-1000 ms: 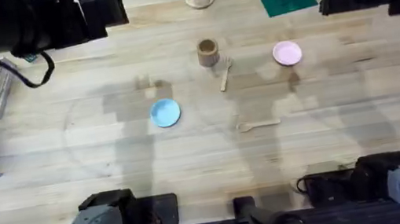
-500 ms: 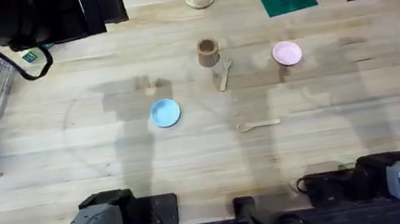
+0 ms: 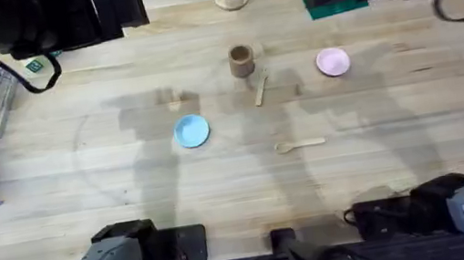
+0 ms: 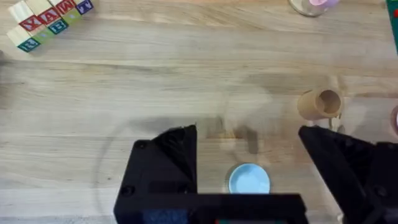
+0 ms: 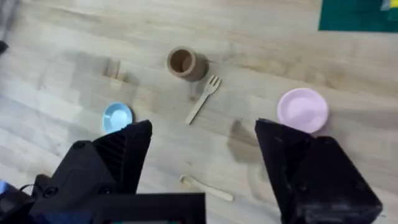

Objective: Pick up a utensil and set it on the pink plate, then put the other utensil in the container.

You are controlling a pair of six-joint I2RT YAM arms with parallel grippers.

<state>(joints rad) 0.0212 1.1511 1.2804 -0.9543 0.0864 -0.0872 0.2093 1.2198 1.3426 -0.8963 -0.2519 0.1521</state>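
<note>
First step not yet begun: nothing is grasped. The fork (image 5: 203,99) lies flat on the tabletop (image 3: 85,198), just beside the cup (image 5: 183,63), tines toward it. The pink plate (image 5: 302,109) sits bare, well apart to the right of the fork. The spoon (image 5: 206,188) lies nearer the arm bases, between the two plates in the overhead view.

The right end effector (image 5: 202,168) hangs high over the far side of the table, fingers spread wide, released. The left end effector (image 4: 249,168) is likewise released, well beyond the blue plate (image 4: 249,180).

Judgement: the next move calls for the right arm to descend on the fork's handle, fingers across its narrow width. The fork lies thin and flat, so the grip must come low.

Count: one fork, one spoon, one cup, one pink plate, one blue plate.
</note>
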